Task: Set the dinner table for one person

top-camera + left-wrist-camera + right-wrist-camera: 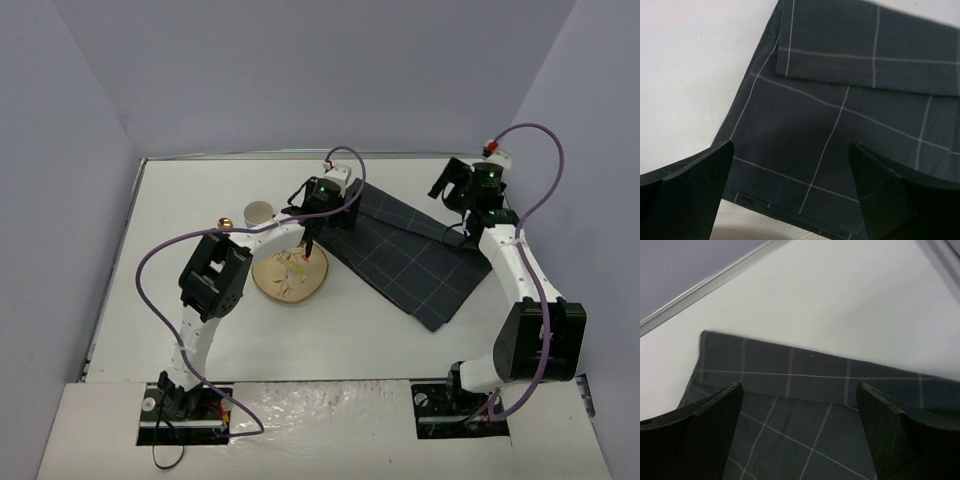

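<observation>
Dinner table (350, 330) lies below L+R jaws, both apart, empty, over checked cloth (400, 255).

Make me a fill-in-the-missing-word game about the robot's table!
The checked cloth is dark ___.
The left gripper and the right gripper both hang over the cloth with their jaws ___.
In the top view, the round wooden plate lies to the ___ of the cloth.
Missing words: grey; open; left.
</observation>
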Tool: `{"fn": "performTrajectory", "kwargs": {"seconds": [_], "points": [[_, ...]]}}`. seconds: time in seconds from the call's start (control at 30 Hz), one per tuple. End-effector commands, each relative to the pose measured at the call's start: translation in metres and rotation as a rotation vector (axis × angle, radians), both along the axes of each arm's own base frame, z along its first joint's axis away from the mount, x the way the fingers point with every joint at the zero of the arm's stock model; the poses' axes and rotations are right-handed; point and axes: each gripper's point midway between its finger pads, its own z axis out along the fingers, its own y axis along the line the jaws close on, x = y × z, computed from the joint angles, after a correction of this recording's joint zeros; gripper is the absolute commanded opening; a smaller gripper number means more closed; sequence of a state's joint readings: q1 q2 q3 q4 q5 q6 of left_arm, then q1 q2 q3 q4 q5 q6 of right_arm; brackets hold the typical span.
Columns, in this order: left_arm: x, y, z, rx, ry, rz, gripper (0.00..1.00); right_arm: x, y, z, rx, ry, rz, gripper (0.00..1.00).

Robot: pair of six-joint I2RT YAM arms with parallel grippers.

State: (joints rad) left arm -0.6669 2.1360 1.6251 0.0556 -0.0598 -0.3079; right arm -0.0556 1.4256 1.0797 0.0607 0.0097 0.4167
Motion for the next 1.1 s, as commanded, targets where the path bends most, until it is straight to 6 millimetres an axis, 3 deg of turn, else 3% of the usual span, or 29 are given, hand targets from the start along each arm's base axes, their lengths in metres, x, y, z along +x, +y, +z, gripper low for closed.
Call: {"fn": "performTrajectory", "kwargs": {"seconds": [0.0, 0.07, 0.17, 0.3, 0.47, 0.7, 1.07], "points": [[0.003, 0.009, -0.001, 0.008, 0.058, 0.074, 0.95, 0.029, 0.058, 0.015, -0.156, -0.045, 0.331, 0.93], [-0.001, 0.010, -0.010, 0.021, 0.088, 0.076, 0.91, 0.042, 0.088, 0.013, -0.142, -0.057, 0.486, 0.95], [-0.006, 0.012, -0.020, 0.031, 0.117, 0.083, 0.82, 0.053, 0.118, -0.010, -0.062, -0.022, 0.616, 0.97], [-0.009, 0.020, -0.031, 0.071, 0.137, 0.101, 0.71, 0.060, 0.149, -0.040, 0.015, 0.021, 0.711, 0.97], [-0.015, 0.023, -0.043, 0.077, 0.172, 0.112, 0.68, 0.059, 0.176, -0.074, 0.128, 0.059, 0.791, 0.97], [-0.020, 0.026, -0.054, 0.090, 0.200, 0.117, 0.68, 0.051, 0.198, -0.096, 0.226, 0.090, 0.829, 0.98], [-0.024, 0.030, -0.060, 0.102, 0.214, 0.122, 0.68, 0.047, 0.209, -0.135, 0.339, 0.176, 0.804, 0.99]]}}
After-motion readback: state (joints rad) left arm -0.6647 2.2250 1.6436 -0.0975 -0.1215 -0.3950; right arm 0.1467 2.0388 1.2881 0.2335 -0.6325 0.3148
